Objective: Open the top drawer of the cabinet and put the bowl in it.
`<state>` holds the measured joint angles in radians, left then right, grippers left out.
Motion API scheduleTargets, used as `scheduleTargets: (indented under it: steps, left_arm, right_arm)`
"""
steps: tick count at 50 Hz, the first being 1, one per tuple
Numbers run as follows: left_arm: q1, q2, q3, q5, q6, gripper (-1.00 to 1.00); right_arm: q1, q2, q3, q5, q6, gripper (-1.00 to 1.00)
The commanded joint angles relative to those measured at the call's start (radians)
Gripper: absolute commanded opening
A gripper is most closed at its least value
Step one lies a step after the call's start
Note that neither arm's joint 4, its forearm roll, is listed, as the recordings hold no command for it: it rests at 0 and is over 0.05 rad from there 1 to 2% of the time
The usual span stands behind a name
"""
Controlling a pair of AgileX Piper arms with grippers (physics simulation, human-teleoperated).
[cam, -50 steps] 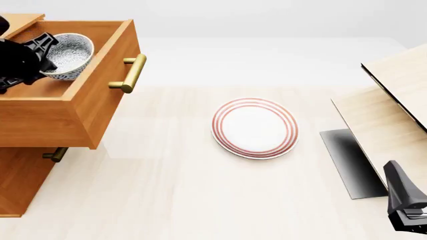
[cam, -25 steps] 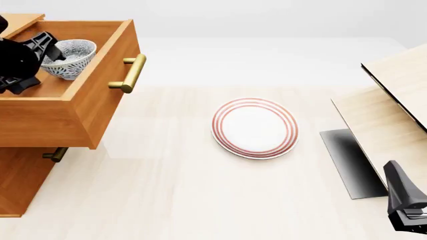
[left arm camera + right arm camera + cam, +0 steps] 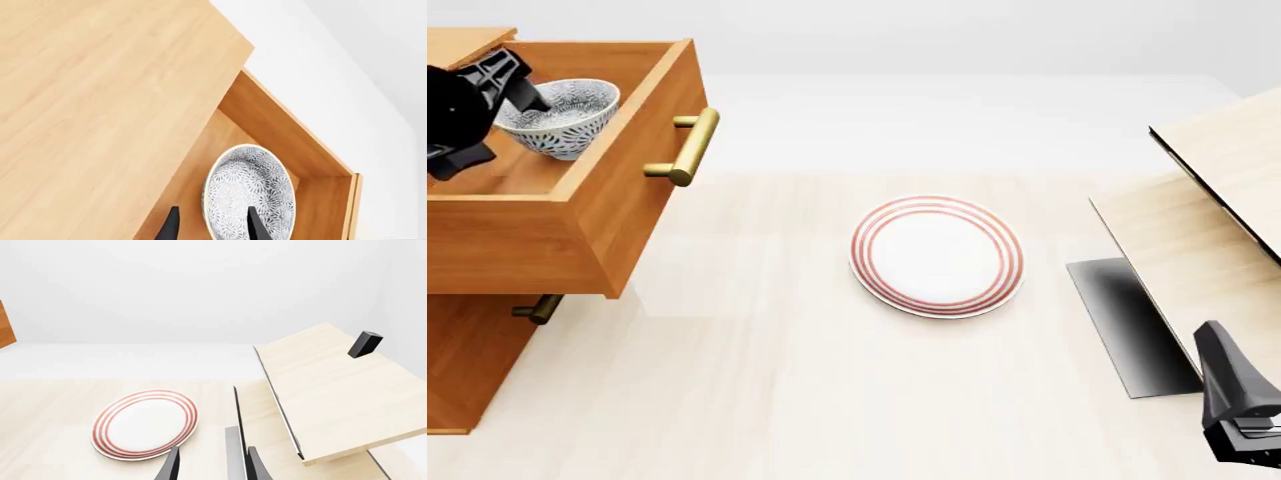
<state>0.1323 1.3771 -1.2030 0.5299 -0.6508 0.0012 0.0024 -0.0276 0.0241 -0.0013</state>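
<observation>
Bowl (image 3: pixel 558 118) sits inside pulled-out top drawer (image 3: pixel 627 195) of cabinet (image 3: pixel 474 360) at upper left of front view, left hand (image 3: pixel 481 110) spread beside its rim, not pinching, right hand (image 3: pixel 212 465) spread near plate (image 3: pixel 937 256); only retreat left.

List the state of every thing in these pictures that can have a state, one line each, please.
top drawer: pulled out, open.
bowl: upright, resting inside the top drawer.
left gripper: open, fingers astride the bowl's rim.
right gripper: open, holding nothing.
plate: flat on the table, nothing on it.
pale box: lid tilted open.
</observation>
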Motion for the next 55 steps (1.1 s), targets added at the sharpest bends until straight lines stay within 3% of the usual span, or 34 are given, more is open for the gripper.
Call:
scheduleTargets:
  steps: [1, 47, 55]
  left_arm:
    - [0.002, -0.046, -0.015, 0.050, 0.011, 1.00]
    - [-0.052, -0.268, 0.033, 0.178, 0.032, 1.00]
    - [-0.101, -0.299, 0.083, 0.148, 0.023, 1.00]
  right_arm:
    - [0.000, 0.001, 0.007, -0.008, 0.000, 1.00]
    - [0.000, 0.001, 0.007, -0.008, 0.000, 1.00]
    - [0.000, 0.001, 0.007, -0.008, 0.000, 1.00]
